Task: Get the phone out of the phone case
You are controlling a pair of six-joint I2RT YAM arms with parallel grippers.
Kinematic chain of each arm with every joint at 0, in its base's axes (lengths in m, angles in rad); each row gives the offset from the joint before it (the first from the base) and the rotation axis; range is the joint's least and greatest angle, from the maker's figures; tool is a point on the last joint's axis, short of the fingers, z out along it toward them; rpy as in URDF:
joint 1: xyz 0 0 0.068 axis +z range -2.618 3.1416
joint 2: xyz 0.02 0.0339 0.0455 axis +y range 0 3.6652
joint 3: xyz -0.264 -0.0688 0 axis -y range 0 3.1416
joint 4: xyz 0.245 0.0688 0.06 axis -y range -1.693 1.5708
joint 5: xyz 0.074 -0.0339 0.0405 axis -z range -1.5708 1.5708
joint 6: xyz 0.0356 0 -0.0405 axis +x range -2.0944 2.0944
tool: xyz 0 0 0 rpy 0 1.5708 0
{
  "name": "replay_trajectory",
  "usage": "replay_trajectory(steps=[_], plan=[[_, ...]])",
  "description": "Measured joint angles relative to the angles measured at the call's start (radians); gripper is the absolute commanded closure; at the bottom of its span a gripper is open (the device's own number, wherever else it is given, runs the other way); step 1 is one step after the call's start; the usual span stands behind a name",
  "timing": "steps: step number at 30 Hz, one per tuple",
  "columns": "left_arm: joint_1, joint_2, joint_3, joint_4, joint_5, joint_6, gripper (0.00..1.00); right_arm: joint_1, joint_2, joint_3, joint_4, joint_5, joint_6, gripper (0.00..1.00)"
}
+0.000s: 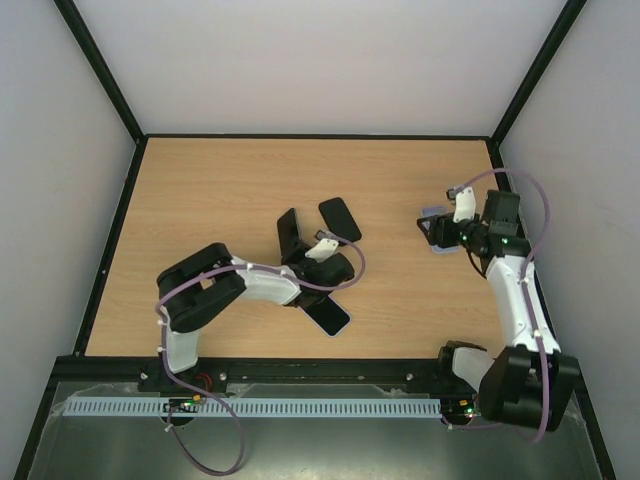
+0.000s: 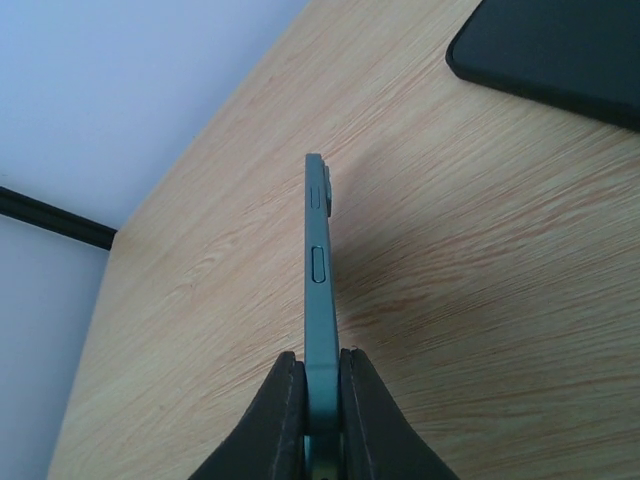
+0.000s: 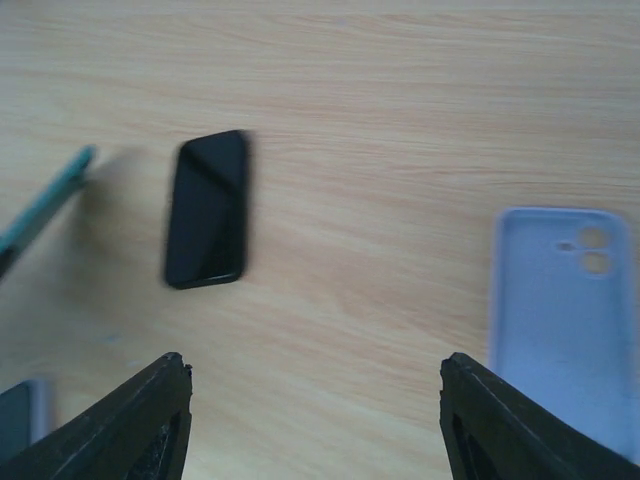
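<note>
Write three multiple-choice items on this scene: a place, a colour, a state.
1. The lilac case lies: A by the right gripper; B at the far left corner; C stacked on another case.
2. The phone in the left gripper is: A red; B teal; C white.
3. The right gripper is: A open; B shut on the case; C shut on a phone.
Key: 1A, it lies beside that gripper's finger; 2B, its edge shows teal; 3A, fingers wide apart, nothing between.

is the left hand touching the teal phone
Touching. In the left wrist view the left hand clamps the teal phone edge-on, both fingers pressed against its faces, no gap.
</note>
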Motion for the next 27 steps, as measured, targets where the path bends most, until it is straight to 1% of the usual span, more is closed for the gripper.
replay_trajectory(steps=[2, 4, 6, 10, 14, 17, 19, 21, 25, 27], plan=[[0.002, 0.039, 0.025, -0.016, -0.02, 0.008, 0.91, 0.018, -0.059, -0.043, -0.005, -0.074, 0.012, 0.33], [0.006, 0.071, 0.047, -0.032, -0.027, 0.006, 0.76, 0.023, -0.095, -0.074, -0.017, -0.127, 0.024, 0.33], [0.01, 0.101, 0.062, -0.053, -0.013, 0.009, 0.71, 0.026, -0.11, -0.091, -0.02, -0.157, 0.038, 0.33], [0.014, 0.154, 0.083, -0.106, 0.012, -0.013, 0.66, 0.027, -0.138, -0.128, 0.003, -0.201, 0.077, 0.33], [0.014, 0.161, 0.111, -0.14, 0.036, -0.034, 0.51, 0.029, -0.148, -0.174, 0.043, -0.22, 0.106, 0.32], [0.014, 0.158, 0.12, -0.169, 0.055, -0.07, 0.42, 0.029, -0.141, -0.177, 0.046, -0.219, 0.109, 0.33], [0.015, 0.137, 0.114, -0.18, 0.083, -0.093, 0.36, 0.032, -0.138, -0.174, 0.046, -0.201, 0.109, 0.37], [0.02, 0.094, 0.09, -0.179, 0.121, -0.12, 0.32, 0.043, -0.124, -0.158, 0.045, -0.14, 0.115, 0.38], [0.021, -0.027, 0.025, -0.174, 0.212, -0.176, 0.29, 0.086, -0.037, -0.063, 0.018, -0.011, 0.111, 0.33], [0.02, -0.096, 0.004, -0.173, 0.266, -0.206, 0.29, 0.112, 0.023, 0.004, -0.004, 0.038, 0.104, 0.29]])
